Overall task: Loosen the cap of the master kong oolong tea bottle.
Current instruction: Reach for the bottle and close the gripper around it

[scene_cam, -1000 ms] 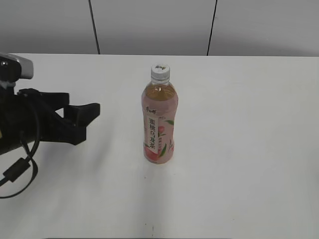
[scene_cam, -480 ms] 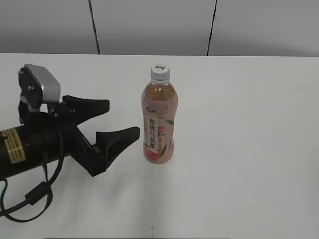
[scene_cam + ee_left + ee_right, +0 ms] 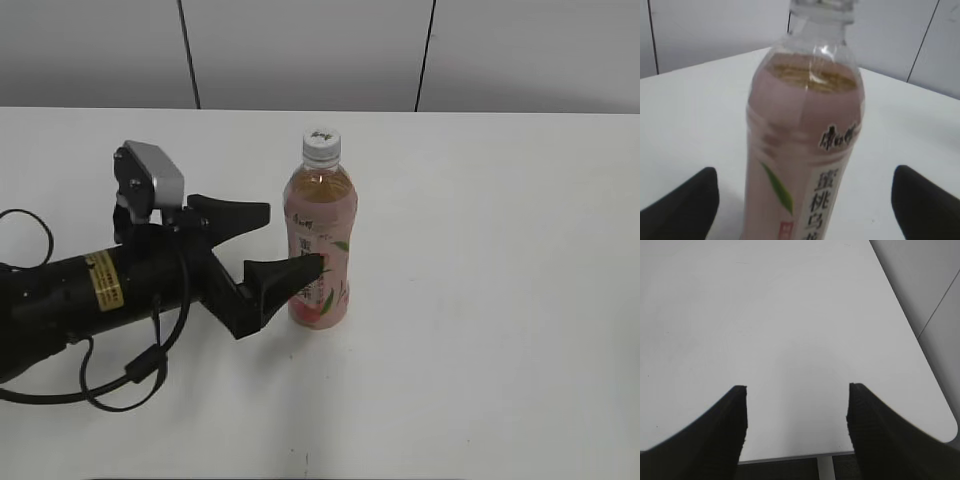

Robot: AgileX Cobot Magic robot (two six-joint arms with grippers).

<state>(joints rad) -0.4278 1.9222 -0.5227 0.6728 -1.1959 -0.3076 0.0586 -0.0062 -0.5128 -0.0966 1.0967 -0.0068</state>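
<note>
- The left gripper (image 3: 282, 240) is spreading its jaws wide, flanking the master kong oolong tea bottle (image 3: 320, 243) without touching.
- The bottle is standing upright mid-table (image 3: 500, 300), the cap (image 3: 322, 143) sitting on.
- The right gripper (image 3: 796, 390) is gaping over bare tabletop.

The left arm reaches in low from the left, its gripper (image 3: 283, 240) spread wide with 2 black fingers (image 3: 285, 276) apart. The right gripper (image 3: 796, 427) hangs with its jaws parted too.

Black arm (image 3: 90, 290), yellow label (image 3: 104, 281), silver camera block (image 3: 150, 180), seemingly cabled.
</note>
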